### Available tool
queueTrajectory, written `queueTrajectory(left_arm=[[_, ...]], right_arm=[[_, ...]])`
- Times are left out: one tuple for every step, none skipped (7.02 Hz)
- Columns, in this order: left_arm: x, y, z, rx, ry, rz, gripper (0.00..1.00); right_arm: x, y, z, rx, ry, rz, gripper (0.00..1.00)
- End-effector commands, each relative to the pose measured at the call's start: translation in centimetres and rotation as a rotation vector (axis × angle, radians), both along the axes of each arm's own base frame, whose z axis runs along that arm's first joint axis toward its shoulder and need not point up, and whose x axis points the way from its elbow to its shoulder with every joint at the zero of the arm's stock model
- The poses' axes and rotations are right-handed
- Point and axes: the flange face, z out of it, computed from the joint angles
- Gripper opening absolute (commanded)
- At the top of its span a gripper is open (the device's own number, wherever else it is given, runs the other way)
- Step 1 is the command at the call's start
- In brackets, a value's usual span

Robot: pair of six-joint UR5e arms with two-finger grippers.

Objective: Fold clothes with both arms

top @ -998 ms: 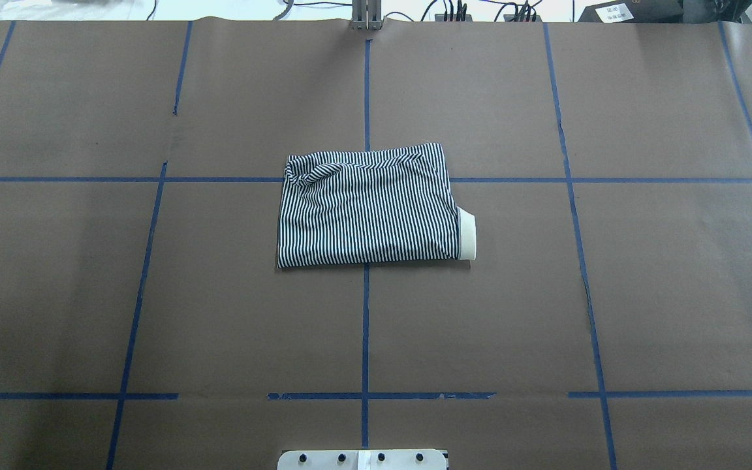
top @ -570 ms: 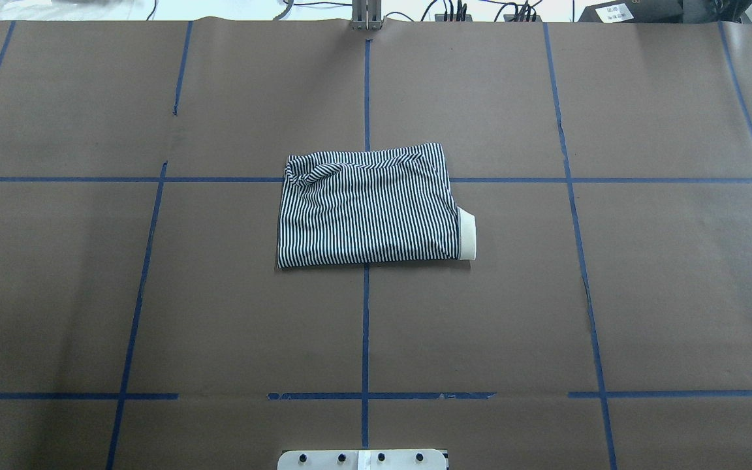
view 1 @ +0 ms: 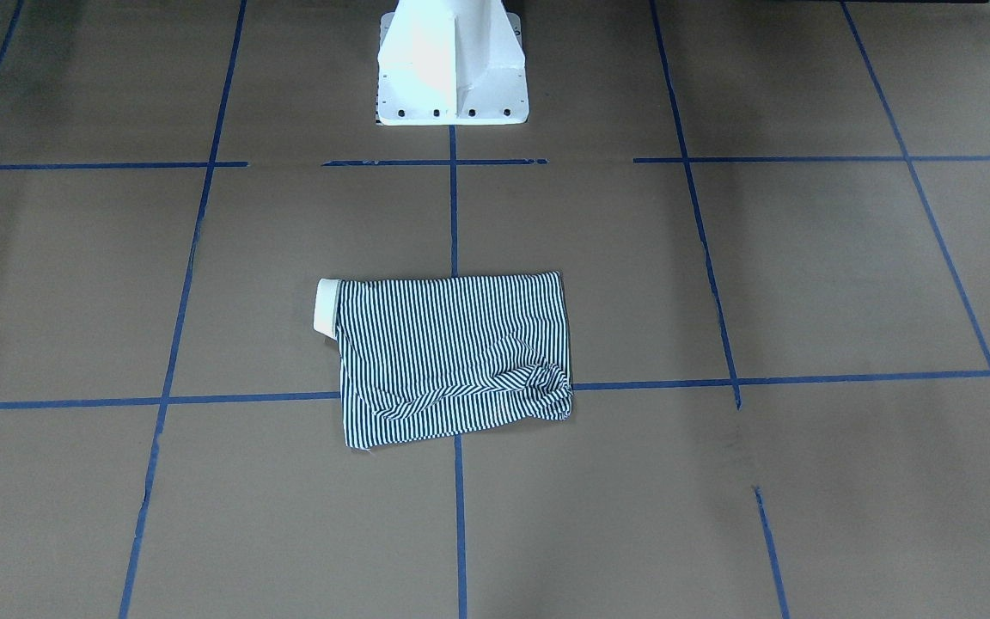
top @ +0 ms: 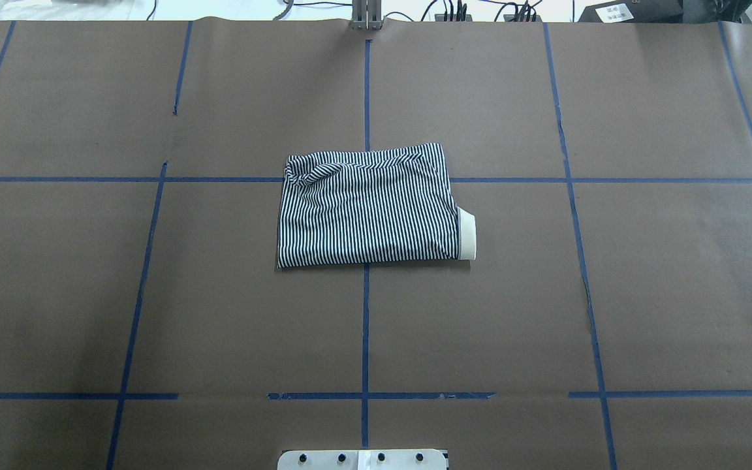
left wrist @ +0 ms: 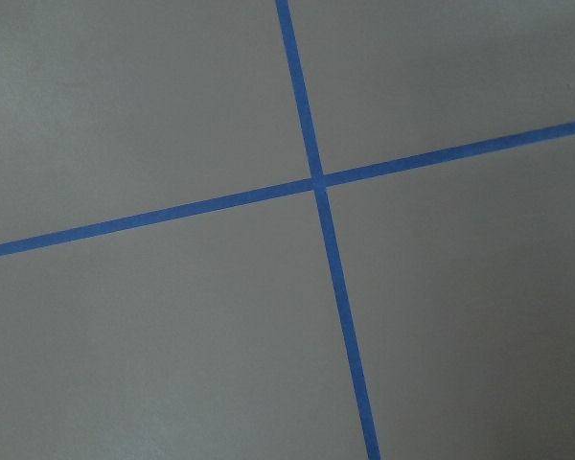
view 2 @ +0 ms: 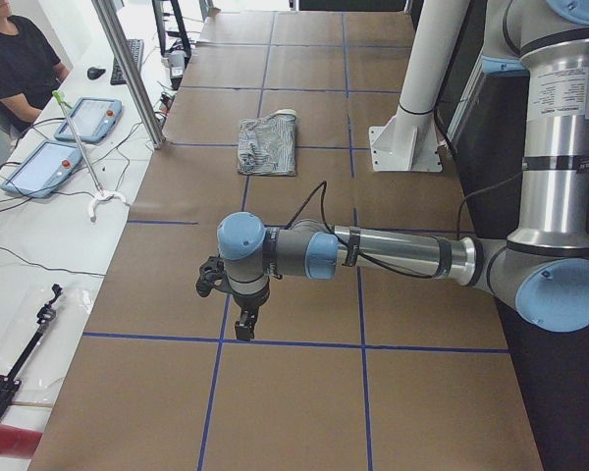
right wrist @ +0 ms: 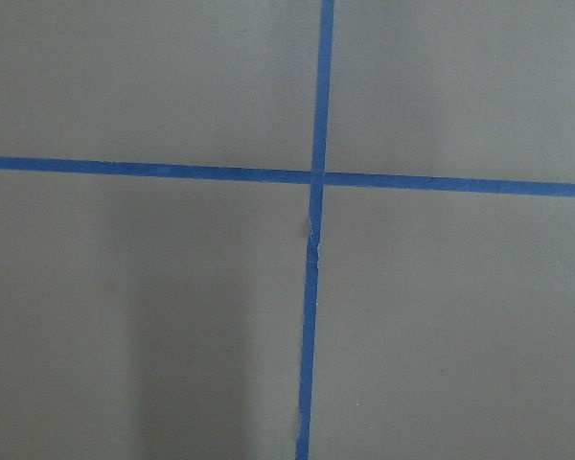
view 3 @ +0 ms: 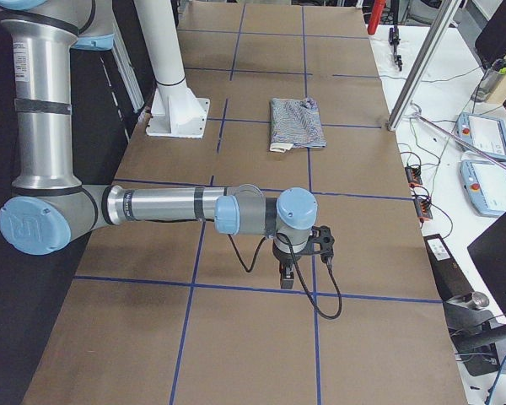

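The clothes, one navy-and-white striped shirt [top: 366, 209], lie folded into a rectangle at the table's middle, flat and untouched. Its cream collar [top: 467, 236] pokes out at one end, and a bunched corner sits at the far left. The same shirt [view 1: 452, 357] shows from the front, and small in the side views [view 2: 267, 145] [view 3: 295, 122]. My left arm [view 2: 393, 253] stretches low over the table's left end, its gripper [view 2: 245, 329] pointing down above bare paper. My right arm [view 3: 160, 205] mirrors it at the right end, with its gripper [view 3: 287, 277]. For both grippers, I cannot tell open from shut.
The white pedestal base [view 1: 450, 64] stands behind the shirt on brown paper with blue tape lines [top: 365, 326]. A side bench holds teach pendants [view 2: 88, 118] and cables, with a seated person [view 2: 15, 59] beside it. A metal post [view 2: 128, 69] rises at the far edge.
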Motion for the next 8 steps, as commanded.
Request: queueTrajectory(left_arm=[[0.01,0.15,-0.02,-0.002,0.008,-0.001,1.0],[0.08,0.15,0.2,-0.007,0.008,0.001,1.0],[0.08,0.15,0.2,-0.007,0.008,0.001,1.0],[0.09,0.07,0.11,-0.005,0.008,0.0,1.0],[0.08,0.14,0.18,-0.006,0.008,0.0,1.0],[0.09,0.18,0.49,-0.02,0.009,-0.007,1.0],[0.14,0.11,0.51,-0.105,0.018,-0.098,1.0],[0.4,0.12,0.19,-0.165,0.055,-0.155,1.0]], right_arm=[[0.02,-0.02,-0.74,0.013,-0.001,0.003,1.0],[-0.01,0.13,-0.7,0.01,-0.006,0.003,1.0],[-0.02,0.2,-0.71,0.01,-0.008,0.003,1.0],[-0.02,0.13,-0.78,0.011,-0.008,0.003,1.0],[-0.02,0.13,-0.78,0.011,-0.008,0.003,1.0],[-0.02,0.13,-0.78,0.011,-0.008,0.003,1.0],[-0.02,0.13,-0.78,0.011,-0.008,0.003,1.0],[-0.02,0.13,-0.78,0.011,-0.008,0.003,1.0]])
